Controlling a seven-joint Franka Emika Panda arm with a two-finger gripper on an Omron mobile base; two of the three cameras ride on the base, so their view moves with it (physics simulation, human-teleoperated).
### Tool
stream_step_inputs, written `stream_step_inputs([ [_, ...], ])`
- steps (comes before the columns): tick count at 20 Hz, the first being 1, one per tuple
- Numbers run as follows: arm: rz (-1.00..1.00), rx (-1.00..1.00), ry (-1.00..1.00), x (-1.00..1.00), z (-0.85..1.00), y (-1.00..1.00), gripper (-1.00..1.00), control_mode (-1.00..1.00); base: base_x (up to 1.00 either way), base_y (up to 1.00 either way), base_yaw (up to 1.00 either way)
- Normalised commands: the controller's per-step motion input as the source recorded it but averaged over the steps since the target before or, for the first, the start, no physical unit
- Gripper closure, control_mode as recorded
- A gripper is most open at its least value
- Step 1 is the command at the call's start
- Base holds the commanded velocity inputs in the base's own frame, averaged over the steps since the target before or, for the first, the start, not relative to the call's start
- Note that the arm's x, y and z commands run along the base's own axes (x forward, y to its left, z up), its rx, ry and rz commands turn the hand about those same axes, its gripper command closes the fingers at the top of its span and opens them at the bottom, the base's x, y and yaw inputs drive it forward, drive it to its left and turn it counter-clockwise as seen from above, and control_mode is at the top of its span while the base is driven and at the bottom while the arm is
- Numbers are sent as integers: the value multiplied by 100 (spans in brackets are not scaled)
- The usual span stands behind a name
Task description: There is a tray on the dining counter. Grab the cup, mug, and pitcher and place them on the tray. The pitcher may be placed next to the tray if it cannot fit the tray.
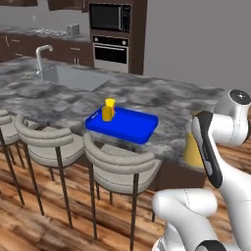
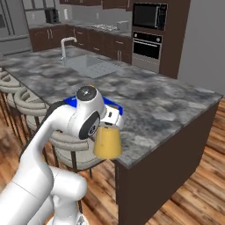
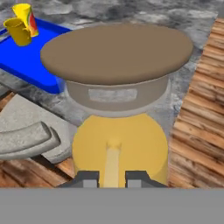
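The blue tray (image 1: 142, 128) (image 3: 26, 65) lies near the front edge of the grey dining counter (image 1: 171, 105) (image 2: 154, 105). On its left end stand the yellow cup (image 1: 111, 104) (image 3: 27, 17) with a red mark and the yellow mug (image 1: 107, 113) (image 3: 17, 31), close together. My gripper (image 3: 112, 179) is shut on the handle of the orange-yellow pitcher (image 1: 192, 149) (image 2: 107, 143) (image 3: 118, 87). The pitcher, with its tan lid, hangs upright at the counter's front edge, right of the tray. My arm hides most of the tray in the right base view.
Grey padded stools (image 1: 122, 164) (image 3: 26, 135) stand along the counter's front, below the tray and the pitcher. A sink with a faucet (image 1: 73, 76) is set into the counter's far left. Wood floor (image 3: 201, 109) lies to the right of the counter's end.
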Motion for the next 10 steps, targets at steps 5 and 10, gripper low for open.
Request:
stream_step_inputs([
  [5, 0, 0, 0, 0, 0, 0, 100, 100, 71, 2, -8],
  [10, 0, 0, 0, 0, 0, 0, 100, 100, 64, 0, -7],
])
